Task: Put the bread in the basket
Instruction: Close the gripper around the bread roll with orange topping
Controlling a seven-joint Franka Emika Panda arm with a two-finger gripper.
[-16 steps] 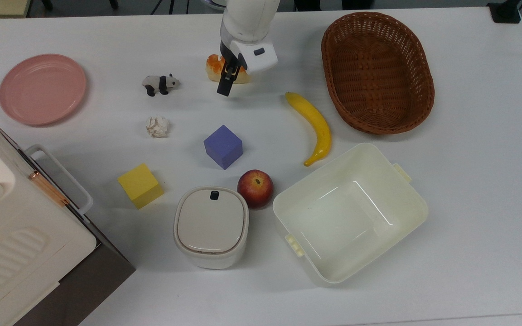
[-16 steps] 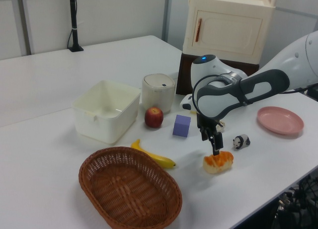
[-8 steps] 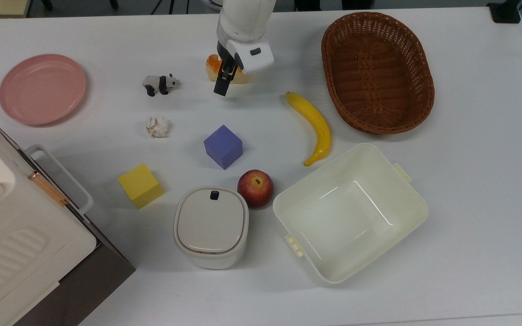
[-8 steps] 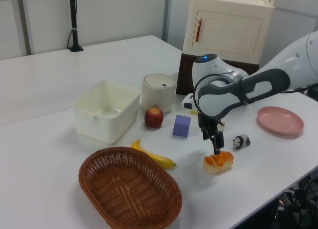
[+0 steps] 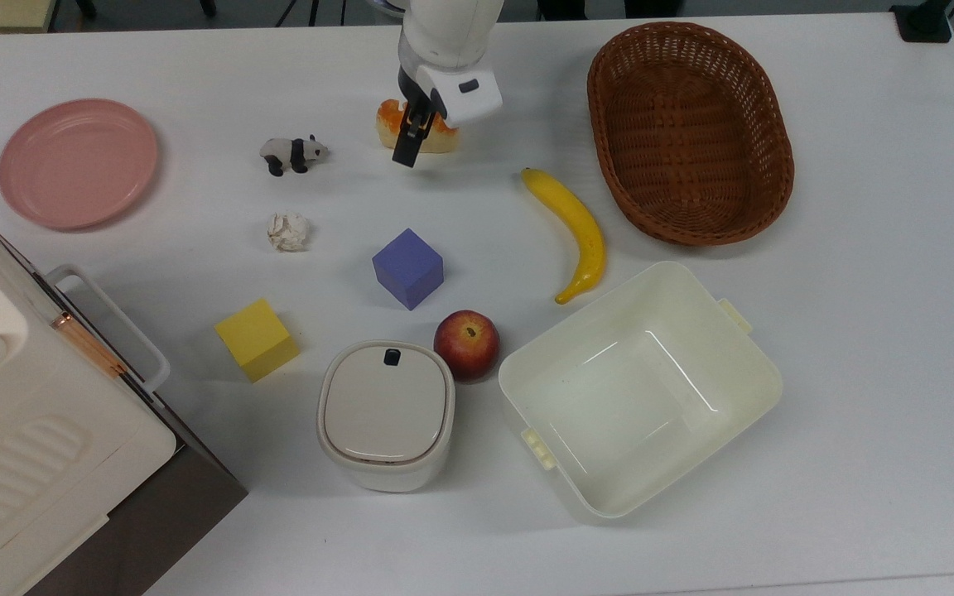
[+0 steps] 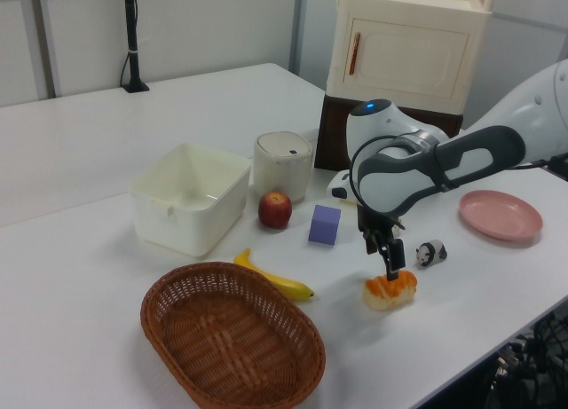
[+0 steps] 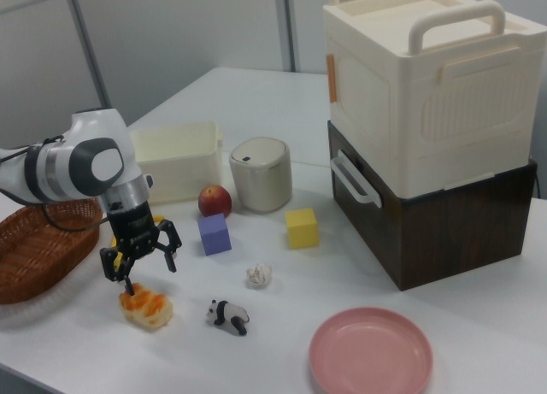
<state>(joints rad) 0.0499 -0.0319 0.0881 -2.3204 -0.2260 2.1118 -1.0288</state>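
Note:
The bread [image 5: 442,136], a small loaf with an orange-brown top, lies on the white table at the back middle of the top view, partly covered by my arm. My gripper [image 5: 411,146] hangs just above it, open, with one finger on each side of the loaf's top and nothing held. The right view shows the spread fingers [image 7: 170,255] over the bread [image 7: 147,308]. In the left view the gripper [image 6: 390,269] is right over the bread [image 6: 389,290]. The brown wicker basket [image 5: 688,124] stands empty to the top view's right, also seen as the basket [image 6: 231,338].
A banana [image 5: 574,232] lies between bread and basket. A toy panda [image 5: 293,153], paper ball [image 5: 288,231], purple cube [image 5: 407,267], yellow cube [image 5: 256,338], apple [image 5: 466,343], lidded pot [image 5: 386,414], cream tub [image 5: 638,389] and pink plate [image 5: 77,162] are spread around. A large cabinet [image 5: 21,430] fills the top view's lower left.
My gripper has shifted a little toward the back of the top view, more squarely over the bread, and stayed open. The bread has not moved.

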